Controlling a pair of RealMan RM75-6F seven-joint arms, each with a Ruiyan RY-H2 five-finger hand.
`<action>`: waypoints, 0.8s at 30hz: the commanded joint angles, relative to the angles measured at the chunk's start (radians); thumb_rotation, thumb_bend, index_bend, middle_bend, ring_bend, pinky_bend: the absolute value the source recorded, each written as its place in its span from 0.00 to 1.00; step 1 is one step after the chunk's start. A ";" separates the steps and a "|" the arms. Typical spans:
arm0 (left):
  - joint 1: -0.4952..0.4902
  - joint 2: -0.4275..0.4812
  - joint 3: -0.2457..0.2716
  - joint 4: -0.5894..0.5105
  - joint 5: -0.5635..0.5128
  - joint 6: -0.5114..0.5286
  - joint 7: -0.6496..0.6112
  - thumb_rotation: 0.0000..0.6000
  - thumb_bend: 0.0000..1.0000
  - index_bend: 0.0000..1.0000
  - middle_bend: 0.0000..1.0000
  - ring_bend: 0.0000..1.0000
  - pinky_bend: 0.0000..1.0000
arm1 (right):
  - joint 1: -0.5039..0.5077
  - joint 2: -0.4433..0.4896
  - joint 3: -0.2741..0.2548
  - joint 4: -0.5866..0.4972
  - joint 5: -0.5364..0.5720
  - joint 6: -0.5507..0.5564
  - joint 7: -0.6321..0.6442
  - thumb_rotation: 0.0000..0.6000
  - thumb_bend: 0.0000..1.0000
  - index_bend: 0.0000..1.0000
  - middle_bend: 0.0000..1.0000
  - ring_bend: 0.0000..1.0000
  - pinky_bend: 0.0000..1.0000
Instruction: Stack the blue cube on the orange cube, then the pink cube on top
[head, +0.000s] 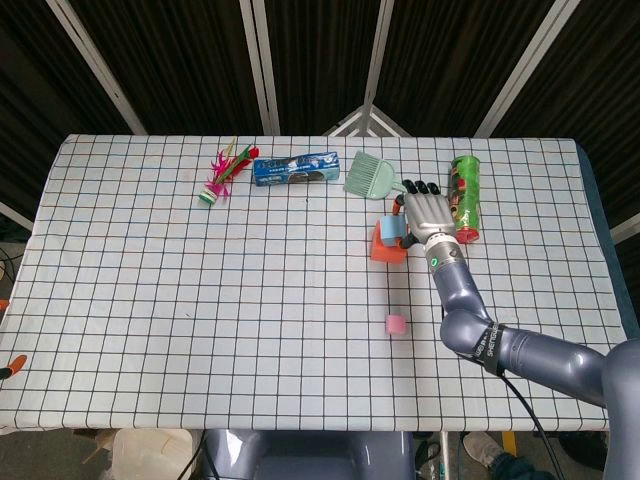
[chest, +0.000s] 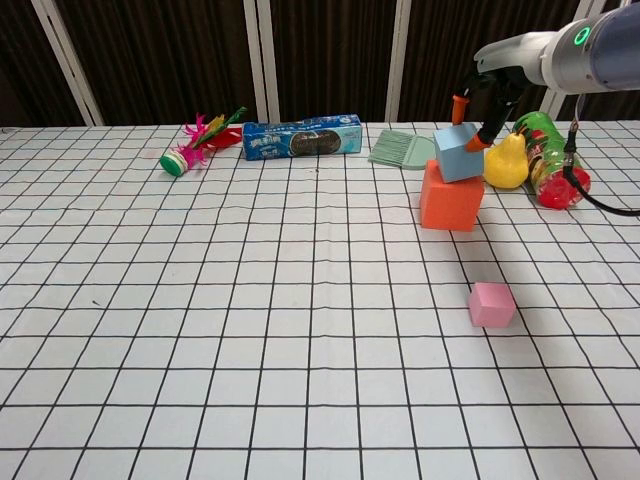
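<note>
Now | right hand (chest: 478, 105) fingers pinching blue cube (chest: 459, 152) tilted on orange cube (chest: 450, 196) | pink cube (chest: 491, 304) apart

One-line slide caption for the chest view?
Right hand holds blue cube tilted on orange cube; pink cube waits nearer.

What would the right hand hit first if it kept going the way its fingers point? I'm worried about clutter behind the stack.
Probably the green brush: the right hand points toward the table's far edge, though depth is unclear.
</note>
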 joint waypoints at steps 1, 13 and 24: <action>0.000 0.000 0.000 0.000 0.000 0.001 0.000 1.00 0.21 0.22 0.01 0.00 0.02 | 0.001 -0.001 0.001 0.001 0.000 0.000 0.001 1.00 0.33 0.42 0.09 0.02 0.00; -0.001 0.000 0.000 -0.001 -0.001 -0.002 0.002 1.00 0.21 0.22 0.01 0.00 0.02 | 0.003 0.002 -0.005 -0.004 0.010 0.000 -0.008 1.00 0.31 0.37 0.09 0.02 0.00; 0.000 0.000 0.001 -0.001 0.001 0.000 0.000 1.00 0.21 0.22 0.01 0.00 0.02 | 0.012 0.011 -0.017 -0.017 0.036 0.000 -0.032 1.00 0.25 0.31 0.09 0.02 0.00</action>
